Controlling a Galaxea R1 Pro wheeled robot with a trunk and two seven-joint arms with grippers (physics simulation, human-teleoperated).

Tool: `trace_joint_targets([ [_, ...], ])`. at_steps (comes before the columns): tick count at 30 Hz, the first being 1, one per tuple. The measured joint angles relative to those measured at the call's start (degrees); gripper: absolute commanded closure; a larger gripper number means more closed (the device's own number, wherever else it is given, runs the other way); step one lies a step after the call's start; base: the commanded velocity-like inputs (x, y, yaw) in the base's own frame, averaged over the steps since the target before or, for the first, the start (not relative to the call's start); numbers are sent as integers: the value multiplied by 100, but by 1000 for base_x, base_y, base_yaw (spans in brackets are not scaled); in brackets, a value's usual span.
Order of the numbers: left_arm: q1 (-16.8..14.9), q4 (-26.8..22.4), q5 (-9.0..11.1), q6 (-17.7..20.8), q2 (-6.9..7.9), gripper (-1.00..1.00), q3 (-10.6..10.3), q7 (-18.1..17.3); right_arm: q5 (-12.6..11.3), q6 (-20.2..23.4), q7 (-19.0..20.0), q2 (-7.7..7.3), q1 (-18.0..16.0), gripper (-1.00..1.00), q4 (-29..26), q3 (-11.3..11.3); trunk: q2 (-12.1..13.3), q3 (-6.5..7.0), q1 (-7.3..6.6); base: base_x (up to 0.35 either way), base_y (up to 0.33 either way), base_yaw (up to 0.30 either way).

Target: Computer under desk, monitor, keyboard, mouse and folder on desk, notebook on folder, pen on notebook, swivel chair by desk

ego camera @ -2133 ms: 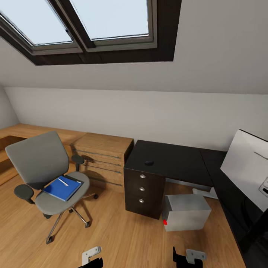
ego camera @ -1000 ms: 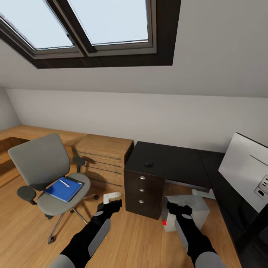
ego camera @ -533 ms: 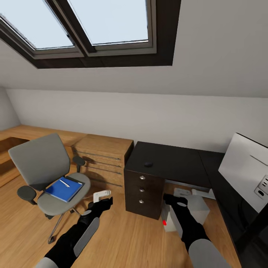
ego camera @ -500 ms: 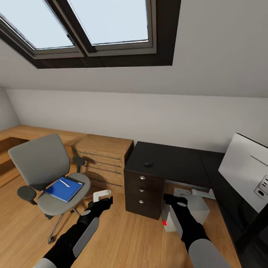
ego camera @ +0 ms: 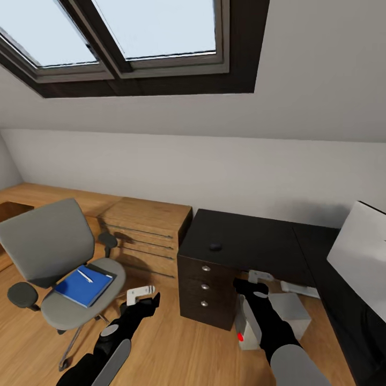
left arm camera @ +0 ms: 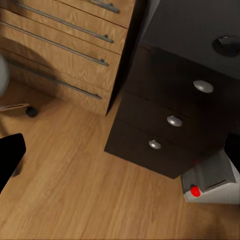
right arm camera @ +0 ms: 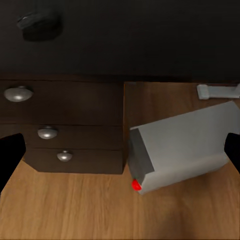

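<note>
Computer [ego camera: 268, 316], the pale grey tower with its red button, lies on the wooden floor [ego camera: 177, 348] just beside the dark drawer unit of the desk [ego camera: 241, 241], tucked into the desk's open corner, so that part of the job looks settled already. Nearest me, both black arms reach forward over the floor: the left gripper [ego camera: 140, 292] hangs near the chair's seat edge and the right gripper [ego camera: 259, 276] hovers above the tower, each with its fingers spread apart and holding nothing, which I take as readiness for a first pick, not for any carrying. Off to the left stands the swivel chair [ego camera: 48, 252], well apart from the desk, with the blue notebook [ego camera: 81, 284] lying flat on the dark folder on its seat and the whitish pen [ego camera: 84, 275] resting across it. Beyond the chair sits a light wooden dresser [ego camera: 145, 230] against the wall. On the glossy black top the small mouse [ego camera: 215, 246] lies alone, with nothing yet beside it. At the far right the white back of the monitor [ego camera: 359, 257] rises from the desk's other wing. A pale strip [ego camera: 300, 289] behind the tower may be the keyboard, though I cannot be sure.
</note>
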Motion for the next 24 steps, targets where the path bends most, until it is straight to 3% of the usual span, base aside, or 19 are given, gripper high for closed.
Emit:
trace_joint_targets([
  [24,11,213,0,-8,-25,-100,-65,7,-14,1,6,14,35,-100,6,40,0,0,0,321,0,7],
])
